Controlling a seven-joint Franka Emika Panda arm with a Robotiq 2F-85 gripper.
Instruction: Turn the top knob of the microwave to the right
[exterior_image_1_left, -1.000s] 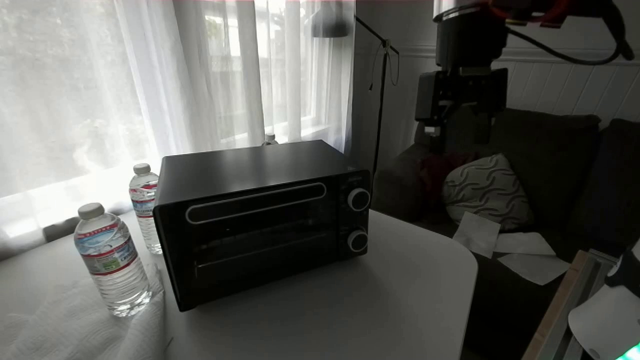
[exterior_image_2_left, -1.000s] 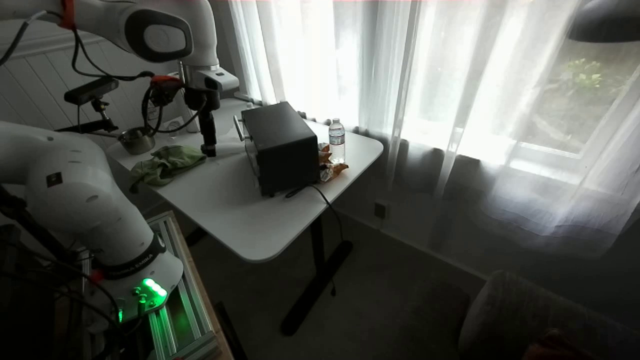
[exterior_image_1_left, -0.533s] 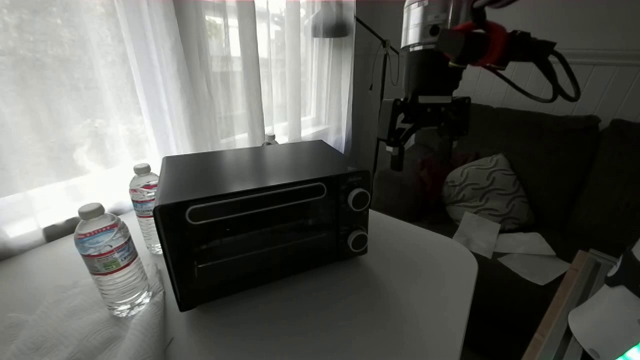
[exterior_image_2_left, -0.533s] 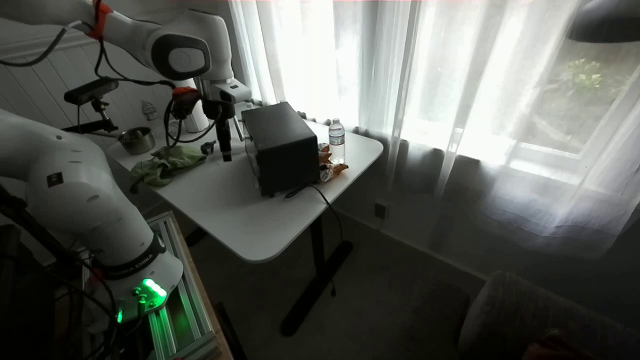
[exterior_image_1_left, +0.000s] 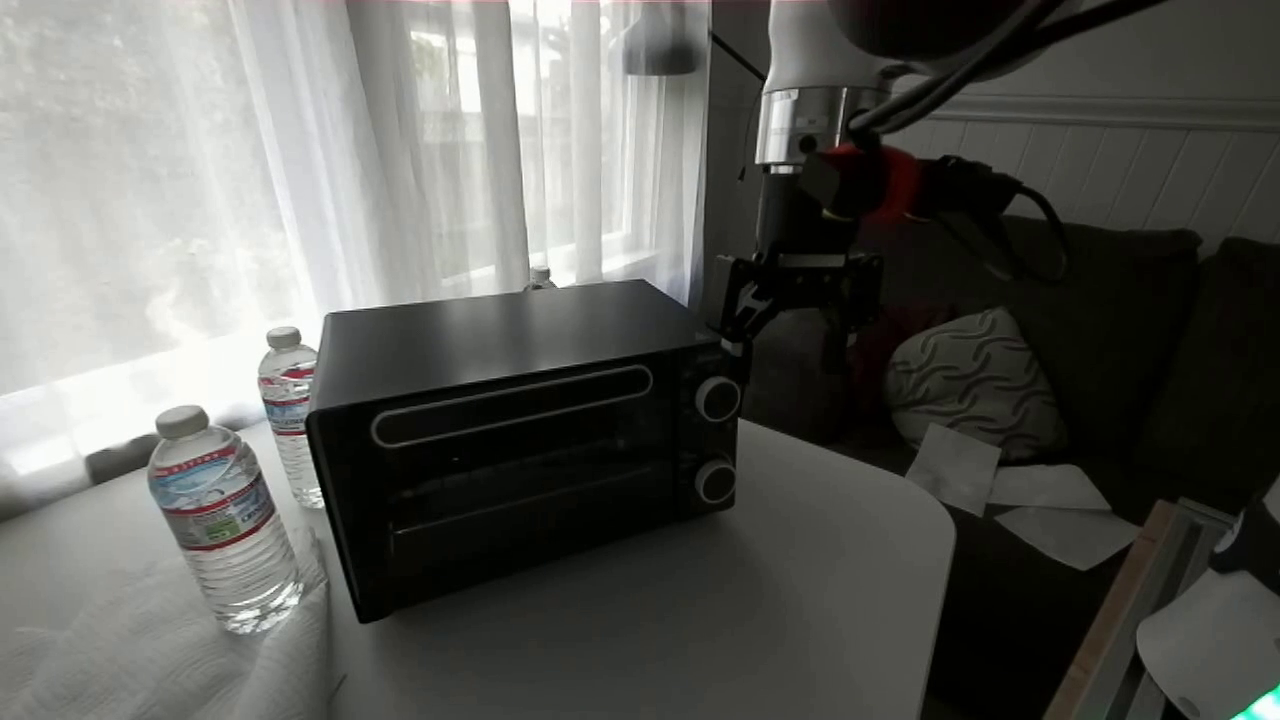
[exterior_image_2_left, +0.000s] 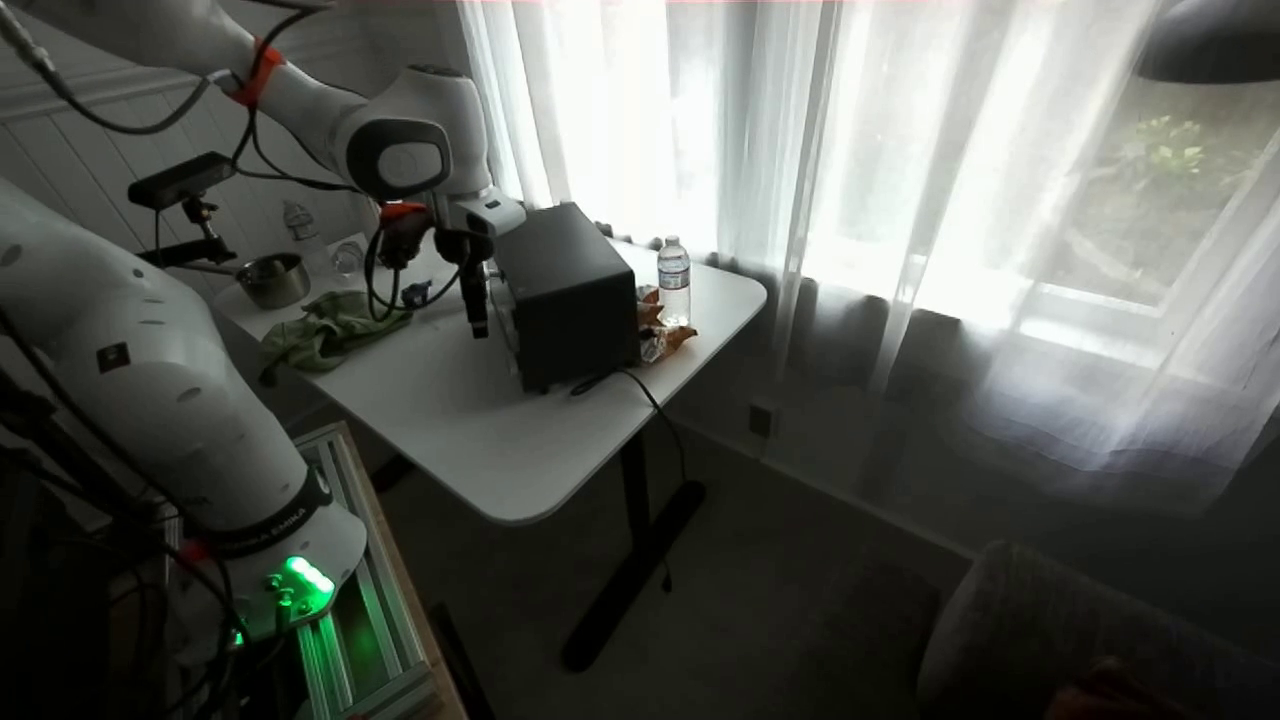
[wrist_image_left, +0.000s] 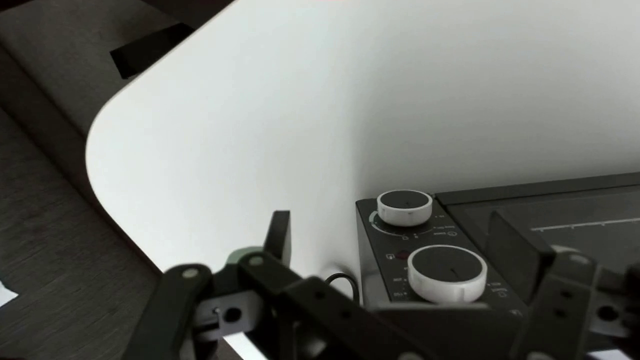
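Two-knob toaster oven on the bench; target is the top knob, right end of the front in an exterior view, above the lower knob. The jaws are spread, nothing held; wrist view shows the top knob between them. Should be hard, rigid, light to turn with maybe some click resistance; likely smooth, could slip. Pinch opposite sides of its pale rim. The toaster oven might slide if shoved.

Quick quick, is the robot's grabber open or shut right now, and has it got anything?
Gripper: open and holding nothing; it hasn't gripped the top knob.
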